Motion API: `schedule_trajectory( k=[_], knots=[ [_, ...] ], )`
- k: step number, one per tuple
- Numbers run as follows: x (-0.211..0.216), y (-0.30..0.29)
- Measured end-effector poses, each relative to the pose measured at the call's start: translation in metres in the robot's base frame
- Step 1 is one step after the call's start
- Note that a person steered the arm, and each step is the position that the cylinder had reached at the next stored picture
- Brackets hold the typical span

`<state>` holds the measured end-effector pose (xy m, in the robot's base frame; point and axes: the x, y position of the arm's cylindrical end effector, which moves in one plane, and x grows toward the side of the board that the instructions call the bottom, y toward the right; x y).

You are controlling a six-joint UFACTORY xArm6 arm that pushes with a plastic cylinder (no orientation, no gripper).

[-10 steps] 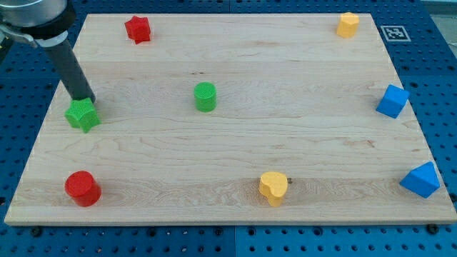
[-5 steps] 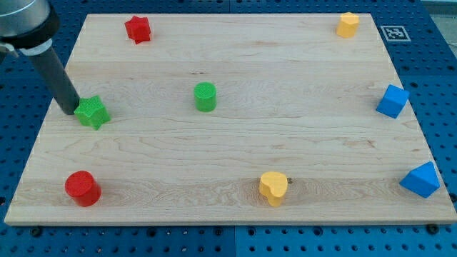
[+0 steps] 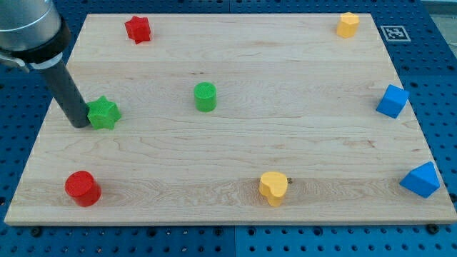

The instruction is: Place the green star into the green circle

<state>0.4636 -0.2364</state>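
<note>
The green star (image 3: 104,113) lies on the wooden board (image 3: 228,157) at the view's left. The green circle (image 3: 205,96), a short green cylinder, stands to its right and slightly higher, well apart from it. My tip (image 3: 80,124) is at the star's left side, touching or almost touching it. The dark rod rises from there to the view's upper left.
A red star (image 3: 138,29) is at the top left and a red cylinder (image 3: 83,188) at the bottom left. A yellow heart (image 3: 273,188) is at the bottom middle, a yellow block (image 3: 348,24) at the top right. Two blue blocks (image 3: 393,101) (image 3: 420,179) are at the right edge.
My tip went from behind the star round to its left side, then moved right. The green star slid to the right, towards the green circle.
</note>
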Motion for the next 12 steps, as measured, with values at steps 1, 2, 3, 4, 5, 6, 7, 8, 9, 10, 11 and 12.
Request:
schedule_trajectory(
  k=[1, 2, 3, 4, 5, 6, 7, 8, 9, 10, 11, 12],
  knots=[
    [-0.001, 0.031],
    [-0.001, 0.068],
    [-0.007, 0.089],
    [-0.02, 0.095],
    [-0.028, 0.096],
    [-0.027, 0.115],
    [-0.005, 0.098],
    [0.005, 0.107],
    [0.005, 0.135],
    [0.004, 0.136],
    [-0.007, 0.136],
    [-0.012, 0.136]
  ],
)
